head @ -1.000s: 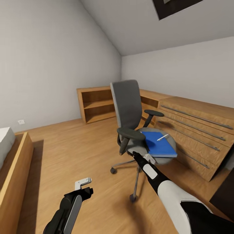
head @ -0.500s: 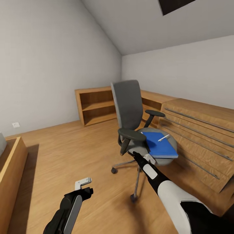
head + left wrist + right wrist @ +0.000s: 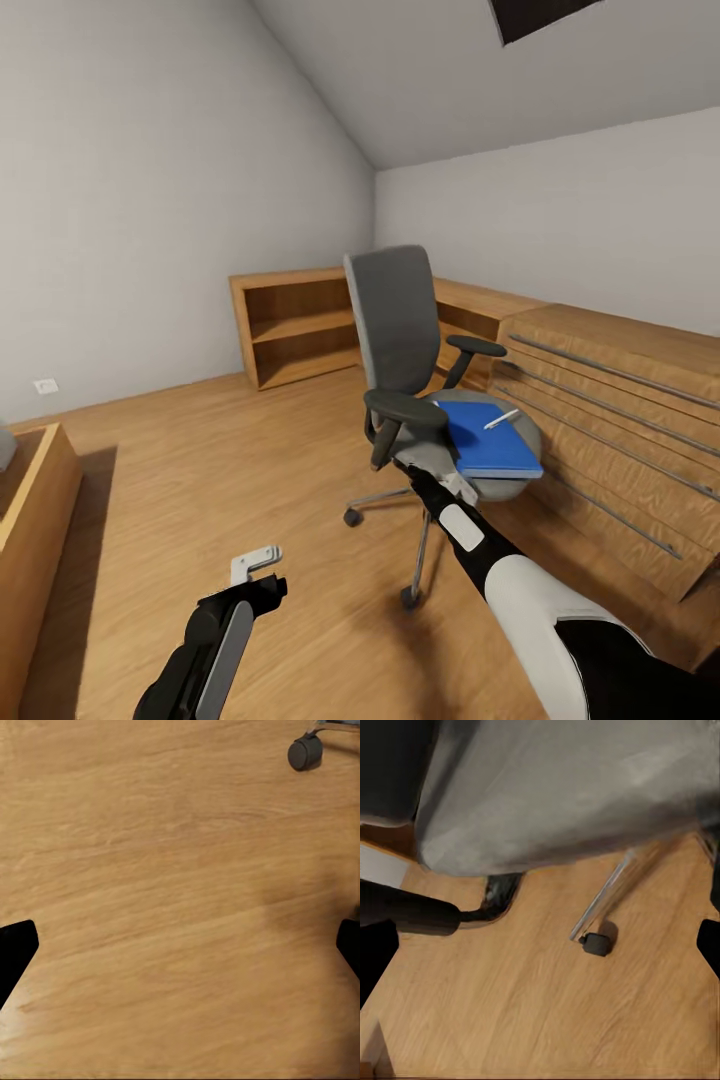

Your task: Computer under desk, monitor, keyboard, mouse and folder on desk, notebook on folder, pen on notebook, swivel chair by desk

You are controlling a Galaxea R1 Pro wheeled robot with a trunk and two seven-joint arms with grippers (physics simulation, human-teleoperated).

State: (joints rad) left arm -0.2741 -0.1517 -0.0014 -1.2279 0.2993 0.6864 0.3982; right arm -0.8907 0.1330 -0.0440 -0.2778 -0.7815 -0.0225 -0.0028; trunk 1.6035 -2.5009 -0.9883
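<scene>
Wooden bedroom floor (image 3: pixel 250 470), swivel chair (image 3: pixel 420 380) bearing blue folder (image 3: pixel 488 440) and pen (image 3: pixel 500 419), both pincers wide, empty

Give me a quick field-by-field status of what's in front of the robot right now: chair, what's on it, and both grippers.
chair: swivel chair on the wood floor, beside a wooden drawer unit
on seat: blue folder, pen lying on top
left gripper: open, over bare floor, holding nothing
right gripper: open, at the seat's front edge below the near armrest
background: open wooden shelf against the wall
</scene>
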